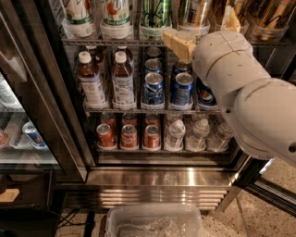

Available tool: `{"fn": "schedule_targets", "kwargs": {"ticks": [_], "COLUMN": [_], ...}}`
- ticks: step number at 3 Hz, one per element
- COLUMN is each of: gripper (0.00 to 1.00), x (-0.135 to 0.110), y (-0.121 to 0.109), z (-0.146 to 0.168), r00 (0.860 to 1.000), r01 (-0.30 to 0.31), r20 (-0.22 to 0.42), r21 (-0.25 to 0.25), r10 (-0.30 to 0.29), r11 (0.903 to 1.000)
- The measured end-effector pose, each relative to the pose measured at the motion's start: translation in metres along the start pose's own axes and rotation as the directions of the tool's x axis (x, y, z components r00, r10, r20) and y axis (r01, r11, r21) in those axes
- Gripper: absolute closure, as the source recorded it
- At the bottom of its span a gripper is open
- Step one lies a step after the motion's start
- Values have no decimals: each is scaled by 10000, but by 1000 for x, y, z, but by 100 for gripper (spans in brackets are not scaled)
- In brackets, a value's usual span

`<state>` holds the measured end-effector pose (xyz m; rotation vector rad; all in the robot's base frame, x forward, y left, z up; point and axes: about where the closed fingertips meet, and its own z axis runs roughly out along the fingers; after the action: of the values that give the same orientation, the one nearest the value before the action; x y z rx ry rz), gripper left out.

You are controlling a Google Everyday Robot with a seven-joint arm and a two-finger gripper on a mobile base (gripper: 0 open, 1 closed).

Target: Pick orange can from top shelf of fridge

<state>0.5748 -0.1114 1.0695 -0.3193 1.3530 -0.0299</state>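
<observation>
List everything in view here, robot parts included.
tall shiny metal cans: three, golden-orange, top wire shelf of black-framed fridge
tall patterned can: one, green, left of them
tall cans: two, white, farther left
capped bottles: two in front, brown, middle rack left
short cans: six showing, blue, middle rack
small cans: three in front, red, lowest rack
water bottles: three, clear, lowest rack right
plastic bin: one, clear, floor
gripper: one, yellowish, open before the golden-orange cans, on white arm
</observation>
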Motion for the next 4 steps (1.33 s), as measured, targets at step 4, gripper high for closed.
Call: {"fn": "schedule_targets", "kwargs": {"ticks": [4], "gripper": [29], "x": [-1], "y": [-4], "z": [25], "r00": [9991], "r01": [387], "r20": [128], "r21": [370], "r10": [-392], "r11": [9986]}}
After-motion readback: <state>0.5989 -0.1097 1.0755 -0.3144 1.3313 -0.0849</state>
